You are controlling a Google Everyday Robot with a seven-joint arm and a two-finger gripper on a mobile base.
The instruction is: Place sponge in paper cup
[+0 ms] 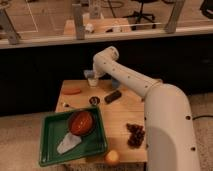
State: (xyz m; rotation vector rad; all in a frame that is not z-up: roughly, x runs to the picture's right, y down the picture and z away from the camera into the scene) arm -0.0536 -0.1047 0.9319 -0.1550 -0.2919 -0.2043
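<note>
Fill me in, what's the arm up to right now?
The robot arm reaches across the wooden table to its far edge, where the gripper sits right over the paper cup. The sponge isn't separately visible from here, so whether it is held or already dropped can't be told. Nearer the camera, a green tray holds a reddish bowl and a pale cloth; a black bar-shaped object lies mid-table.
</note>
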